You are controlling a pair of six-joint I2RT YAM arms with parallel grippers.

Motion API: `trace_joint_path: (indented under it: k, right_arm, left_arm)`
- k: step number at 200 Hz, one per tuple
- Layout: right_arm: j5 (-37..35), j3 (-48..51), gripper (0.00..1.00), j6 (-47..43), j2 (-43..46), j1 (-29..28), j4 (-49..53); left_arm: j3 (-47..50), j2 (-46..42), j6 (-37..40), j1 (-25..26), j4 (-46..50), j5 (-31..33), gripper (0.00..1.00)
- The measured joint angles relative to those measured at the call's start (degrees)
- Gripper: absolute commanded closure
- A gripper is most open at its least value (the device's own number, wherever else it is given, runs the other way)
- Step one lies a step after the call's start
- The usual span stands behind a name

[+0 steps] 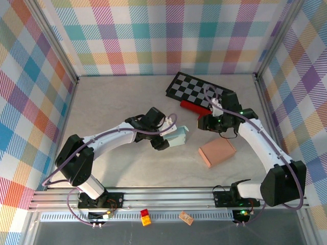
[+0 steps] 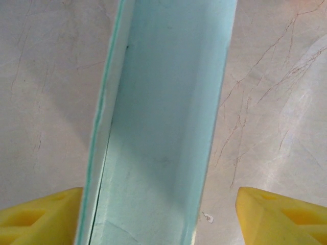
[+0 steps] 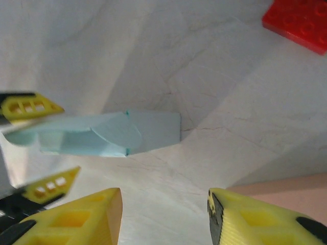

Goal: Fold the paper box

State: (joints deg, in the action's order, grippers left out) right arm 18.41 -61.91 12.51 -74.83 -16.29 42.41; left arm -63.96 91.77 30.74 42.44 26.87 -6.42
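A pale blue folded paper box (image 1: 177, 137) lies on the grey marbled tabletop (image 1: 117, 102), near the middle of the table, open side up and not yet closed. The left gripper (image 1: 164, 138) reaches it from the 9 o'clock side, its jaws standing released astride the box. In the left wrist view the box runs as a long trough between the two yellow fingers. One finger (image 2: 41, 219) touches the box's outer wall, while the other finger (image 2: 281, 217) stands apart from it, with bare tabletop showing between them. So the box is straddled and not clamped.

The right gripper (image 3: 166, 214) hovers at about 2 o'clock from the box with its yellow jaws apart and nothing between them. From its wrist camera the box lies ahead at 10 o'clock, with a curved flap lying across its open top.

A salmon-pink closed cardboard box (image 1: 217, 152) rests at about 4 o'clock from the blue one, well apart from it. A black-and-white chequered board (image 1: 194, 89) lies at 1 o'clock, towards the back wall, with a flat red studded plastic brick (image 1: 193, 107) touching its near edge. On the rail at the table's near edge sit a small red-and-yellow block (image 1: 145, 217) and a small tan piece (image 1: 186, 218).
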Motion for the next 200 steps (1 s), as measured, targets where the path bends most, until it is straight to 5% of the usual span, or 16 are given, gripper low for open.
trace_joint_path:
  k: [74,200]
  right_arm:
    - [-3.06,-4.13,0.51,-18.84,-9.07,-8.28,-1.70]
    - [-5.25,-6.34,0.74,-22.05,-12.55,-11.47,-1.36]
  left_arm:
    - [-0.52,0.00,-0.33,-0.26,0.81,-0.22,0.25]
    - [-0.81,0.00,-0.98,-0.26,1.62,-0.61,0.26]
